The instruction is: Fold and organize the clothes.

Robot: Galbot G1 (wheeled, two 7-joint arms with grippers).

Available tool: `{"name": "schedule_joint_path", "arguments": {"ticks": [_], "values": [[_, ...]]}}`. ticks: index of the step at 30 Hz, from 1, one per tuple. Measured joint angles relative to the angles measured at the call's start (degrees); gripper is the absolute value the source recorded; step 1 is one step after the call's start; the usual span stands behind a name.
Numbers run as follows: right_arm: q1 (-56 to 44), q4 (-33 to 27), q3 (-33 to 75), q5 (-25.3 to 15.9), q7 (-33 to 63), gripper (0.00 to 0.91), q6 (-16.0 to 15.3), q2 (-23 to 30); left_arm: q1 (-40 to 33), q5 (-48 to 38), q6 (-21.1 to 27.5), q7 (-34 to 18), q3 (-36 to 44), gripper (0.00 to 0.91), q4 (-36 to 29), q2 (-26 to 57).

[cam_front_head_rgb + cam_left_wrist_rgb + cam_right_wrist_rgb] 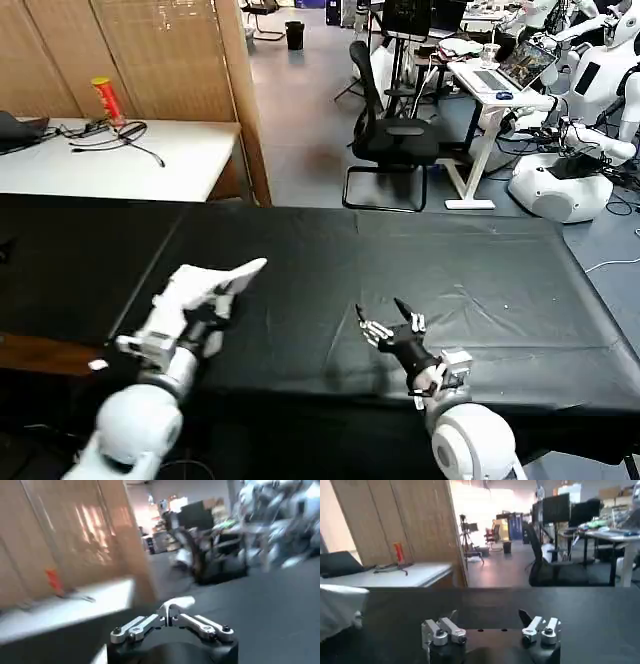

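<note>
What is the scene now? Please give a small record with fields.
work surface: table with black cloth
clothes: white T-shirt, bunched, on the robot's left side
left gripper: shut on the T-shirt
right gripper: open, low over the bare cloth, holding nothing
logo print: cannot tell
folding: not yet done

Left gripper [243, 277] fingers pinched together (arm raised), right gripper [380, 318] fingers spread, hovering low.
</note>
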Motion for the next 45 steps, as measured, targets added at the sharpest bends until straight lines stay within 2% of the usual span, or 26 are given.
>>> {"name": "schedule_joint_path", "arguments": {"ticks": [4, 11, 16, 23, 24, 25, 27, 28, 29, 30, 32, 34, 40, 45], "values": [[0.29, 0.75, -0.83, 4.09, 0.61, 0.878, -2.7, -1.29, 0.5, 3.63, -1.08, 3.41, 2.84, 0.878, 0.57, -1.83], [2.64, -1.06, -3.92, 10.48, 1.96, 0.878, -6.84, -2.27, 1.04, 3.55, -4.94, 8.15, 2.9, 0.878, -1.38, -1.11], [5.09, -4.82, -7.45, 10.87, 2.57, 0.878, -7.49, -0.85, 1.22, 3.99, -6.22, 8.25, 1.35, 0.878, -2.6, 0.11], [8.48, -10.96, -13.06, 8.69, 1.27, 0.868, -6.41, 1.77, 2.92, 4.63, -7.06, 7.83, -0.76, 0.878, -3.15, 0.51], [8.86, -11.74, -13.65, 8.55, 1.21, 0.829, -6.17, 2.1, 3.16, 4.85, -7.18, 7.79, -0.94, 0.878, -3.17, 0.44], [9.18, -12.53, -14.12, 8.3, 1.06, 0.731, -5.92, 2.34, 3.46, 5.31, -7.42, 7.77, -1.17, 0.878, -3.18, 0.32], [10.05, -14.25, -15.05, 7.94, 0.94, 0.663, -5.59, 3.07, 3.9, 5.98, -7.76, 7.74, -1.55, 0.878, -3.18, 0.18], [10.4, -15.05, -15.33, 7.8, 0.81, 0.527, -5.36, 3.36, 4.11, 6.3, -7.9, 7.72, -1.75, 0.878, -3.18, 0.13], [10.77, -15.85, -15.63, 7.64, 0.76, 0.449, -5.15, 3.69, 4.32, 6.53, -7.98, 7.71, -1.88, 0.878, -3.18, 0.06], [11.14, -16.64, -15.88, 7.49, 0.76, 0.205, -4.99, 4.03, 4.59, 6.76, -8.15, 7.71, -2.08, 0.878, -3.22, -0.03], [11.76, -17.95, -16.13, 7.4, 0.75, 0.107, -4.73, 4.55, 4.96, 7.16, -8.49, 7.69, -2.47, 0.878, -3.25, -0.19], [12.42, -19.08, -16.32, 7.32, 0.75, 0.068, -4.55, 5.11, 5.43, 7.59, -8.85, 7.68, -3.01, 0.878, -3.28, -0.45], [13.16, -20.61, -16.37, 7.26, 0.99, 0.029, -4.51, 5.69, 6.68, 8.64, -9.75, 7.46, -4.15, 0.878, -3.4, -0.84], [11.66, -18.09, -14.88, 8.09, 2.41, 0.02, -6.95, 4.49, 7.39, 8.96, -10.22, 6.92, -4.75, 0.878, -3.2, -0.89]]}}
